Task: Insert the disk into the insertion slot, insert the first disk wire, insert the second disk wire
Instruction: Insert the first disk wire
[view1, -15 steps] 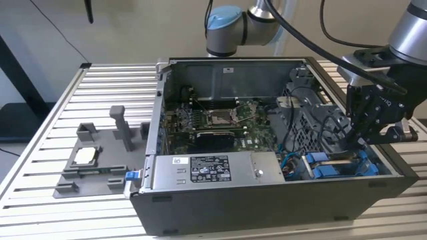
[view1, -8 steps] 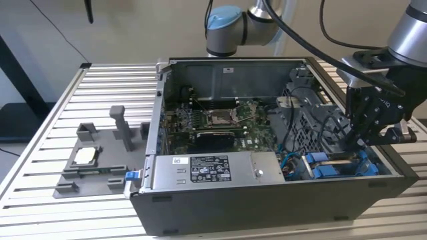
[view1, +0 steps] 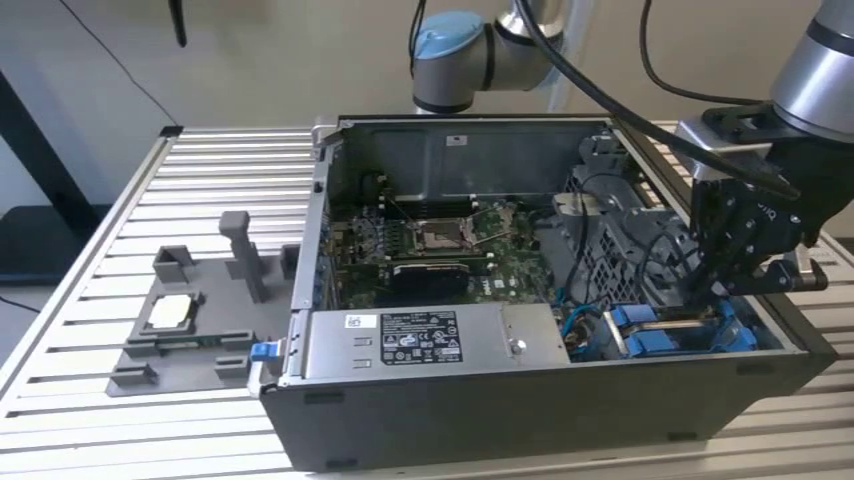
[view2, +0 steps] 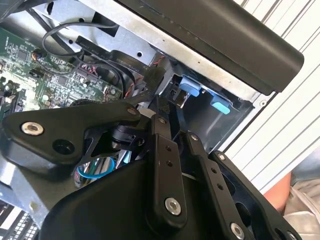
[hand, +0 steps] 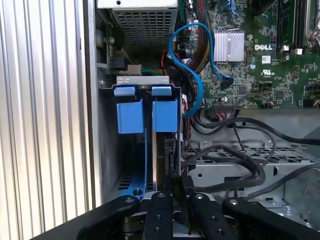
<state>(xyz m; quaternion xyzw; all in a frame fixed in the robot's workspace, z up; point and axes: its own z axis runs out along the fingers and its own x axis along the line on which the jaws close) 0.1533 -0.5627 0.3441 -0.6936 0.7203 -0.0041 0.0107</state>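
The disk (hand: 166, 116) sits in the slot (hand: 107, 150) at the case's (view1: 534, 410) near corner on the exterior view's right, while the gripper (hand: 176, 187), seemingly clenched on a black wire plug (view2: 153, 80), hangs just beside it, so wiring looks unfinished.

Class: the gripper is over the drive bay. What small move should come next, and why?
Probably a slight push toward the disk: the gripper sits at the disk's edge with a dark plug, seemingly, at its tip, and the disk already stands in the slot.
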